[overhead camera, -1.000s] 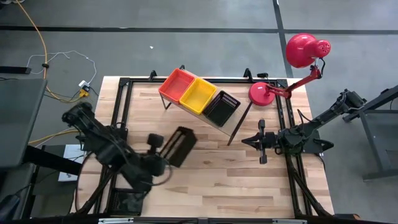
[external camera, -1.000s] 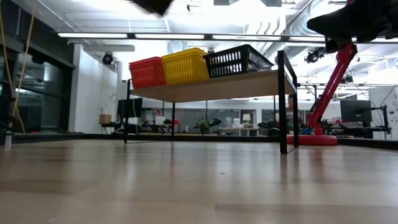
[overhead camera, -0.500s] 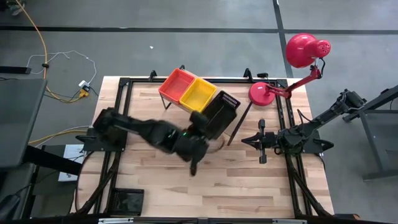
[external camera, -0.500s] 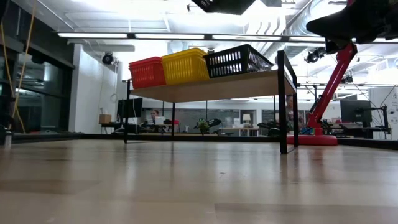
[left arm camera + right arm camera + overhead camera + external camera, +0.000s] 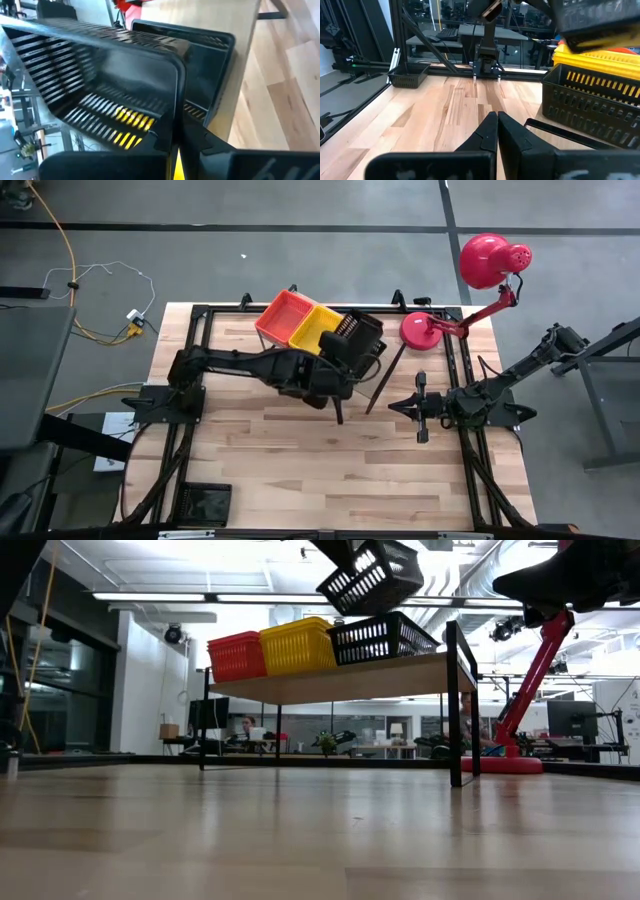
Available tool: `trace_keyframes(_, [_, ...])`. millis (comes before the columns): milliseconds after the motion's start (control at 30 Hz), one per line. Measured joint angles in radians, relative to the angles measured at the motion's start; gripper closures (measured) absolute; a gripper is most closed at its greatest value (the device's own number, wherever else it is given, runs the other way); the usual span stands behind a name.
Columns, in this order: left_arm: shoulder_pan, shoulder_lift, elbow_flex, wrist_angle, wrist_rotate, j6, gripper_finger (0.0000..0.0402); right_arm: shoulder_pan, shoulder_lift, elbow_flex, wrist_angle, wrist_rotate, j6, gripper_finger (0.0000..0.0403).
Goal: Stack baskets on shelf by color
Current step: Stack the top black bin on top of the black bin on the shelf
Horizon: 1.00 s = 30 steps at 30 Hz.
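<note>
— Since a second ago the left arm has swung from the table's near left part across to the shelf (image 5: 372,385), carrying a black basket (image 5: 371,576) with it. Where is that basket now?

— Held in the air, tilted, directly above the black basket (image 5: 382,638) that stands on the shelf's right end, near the table's far edge. In the low view the two do not touch. The left gripper (image 5: 176,134) has its jaws pinched on the carried basket's rim.

— And the other baskets?

— The orange-red basket (image 5: 283,316) sits at the shelf's left end and the yellow basket (image 5: 316,328) in the middle, just beside it, with the black one next along. None of them has shifted.

— What about the right arm?

— It waits by the table's right edge, unchanged. The right gripper (image 5: 496,131) has its jaws closed together on nothing, pointing across the tabletop (image 5: 380,470).

— Anything else on the table?

— A red desk lamp (image 5: 470,280) stands at the far right corner, its base just beyond the shelf's right end.
</note>
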Motion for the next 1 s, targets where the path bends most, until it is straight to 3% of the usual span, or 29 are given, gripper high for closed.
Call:
trace_keyframes(167, [0.015,0.0,0.0,0.013,0.005,-0.004,0.0401,0.0,0.0,0.0,0.001,0.0,0.0,0.0402])
trace_keyframes(333, [0.022,-0.001,-0.015,0.063,0.079,0.0,0.0401,0.0,0.0,0.0,0.001,0.0,0.01,0.0402])
trace_keyframes(1000, [0.03,-0.001,-0.049,0.12,0.061,0.024,0.0388,0.0,0.0,0.0,0.0,0.0,0.01,0.0402])
